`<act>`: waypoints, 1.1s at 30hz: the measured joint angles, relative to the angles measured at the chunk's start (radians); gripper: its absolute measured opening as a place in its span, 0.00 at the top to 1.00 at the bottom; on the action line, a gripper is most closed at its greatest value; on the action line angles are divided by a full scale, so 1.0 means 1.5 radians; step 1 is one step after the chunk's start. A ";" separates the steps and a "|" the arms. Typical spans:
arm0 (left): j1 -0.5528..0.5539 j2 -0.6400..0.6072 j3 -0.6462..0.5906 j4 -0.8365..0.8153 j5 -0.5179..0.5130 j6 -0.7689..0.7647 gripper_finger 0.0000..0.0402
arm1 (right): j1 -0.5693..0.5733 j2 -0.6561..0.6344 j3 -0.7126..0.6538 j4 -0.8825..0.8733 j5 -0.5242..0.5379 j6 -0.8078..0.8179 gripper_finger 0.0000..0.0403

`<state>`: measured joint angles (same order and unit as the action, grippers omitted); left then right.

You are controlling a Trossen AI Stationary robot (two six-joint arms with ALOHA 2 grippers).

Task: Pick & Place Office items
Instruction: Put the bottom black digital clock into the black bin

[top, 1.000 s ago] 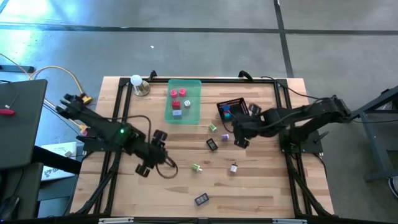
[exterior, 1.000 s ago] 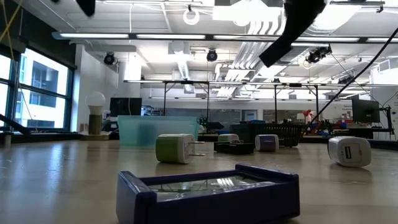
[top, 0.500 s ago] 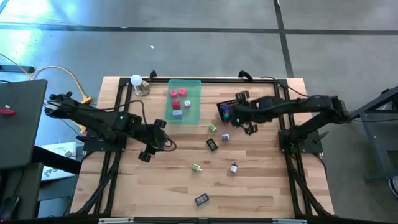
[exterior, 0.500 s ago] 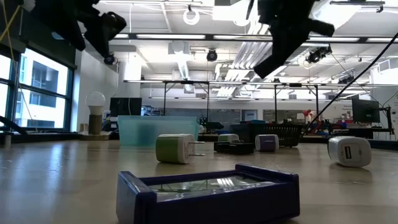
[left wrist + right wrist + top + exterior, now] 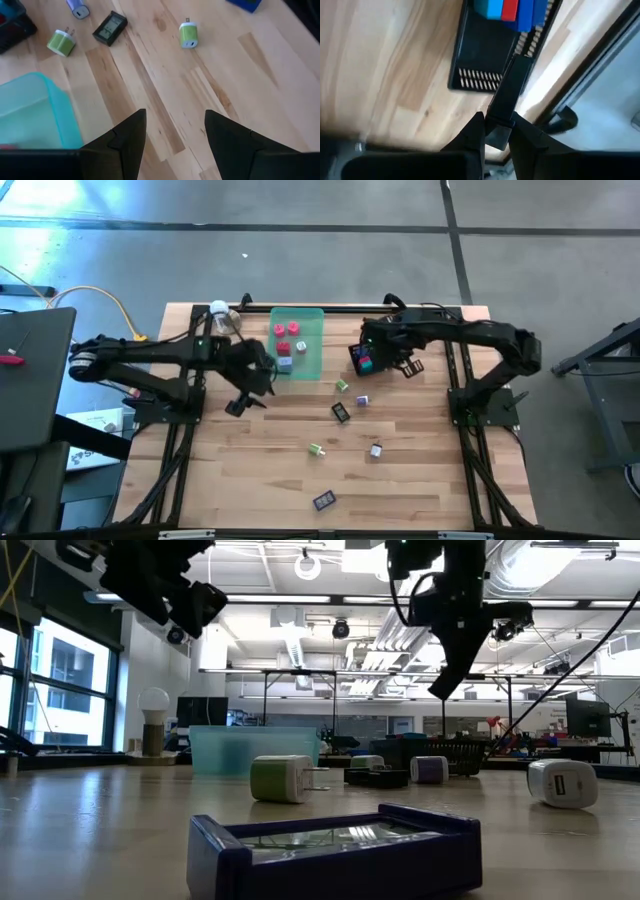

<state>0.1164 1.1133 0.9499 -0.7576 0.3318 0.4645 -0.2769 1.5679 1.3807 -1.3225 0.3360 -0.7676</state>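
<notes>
Now the right tool (image 5: 496, 131) hangs above the black mesh basket (image 5: 372, 356) at the far side of the tabletop (image 5: 280, 480), fingers pinched tight on a slim black piece (image 5: 510, 95) that sticks out straight ahead of them. Blue and red items (image 5: 507, 10) already lie in that basket. This looks like the drop-off step: the piece is carried and not yet let go. The next move calls for lining it up over the basket's open middle rather than its mesh wall, then parting the fingers.

Over on the other side, the left tool (image 5: 172, 137) hovers empty, fingers spread, beside the translucent green tray (image 5: 297, 340), which holds red and pale pieces (image 5: 287, 332). Plenty is left loose on the wood: a green-and-white plug (image 5: 189, 34), a second green one (image 5: 62, 42), a small black block (image 5: 110, 28), a lavender piece (image 5: 362, 400), a white one (image 5: 375, 450), and a dark blue item (image 5: 323, 501) nearest the front edge. The sorting seems roughly half done.
</notes>
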 joint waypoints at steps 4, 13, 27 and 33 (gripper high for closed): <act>0.055 0.000 -0.005 0.002 0.047 0.037 0.52 | -0.016 0.066 0.072 -0.070 -0.004 -0.035 0.88; 0.122 0.001 -0.015 0.025 0.077 0.093 0.52 | -0.071 0.203 0.192 -0.128 -0.069 -0.128 0.88; 0.127 0.001 -0.065 0.085 0.131 0.100 0.52 | -0.138 0.232 0.192 -0.104 -0.087 -0.167 0.88; 0.127 0.001 -0.087 0.100 0.132 0.100 0.52 | -0.137 0.276 0.192 -0.130 -0.056 -0.154 0.88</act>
<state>0.3073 1.1145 0.8194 -0.6082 0.5291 0.6147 -0.4820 1.9820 1.6691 -1.5171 0.2516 -0.9987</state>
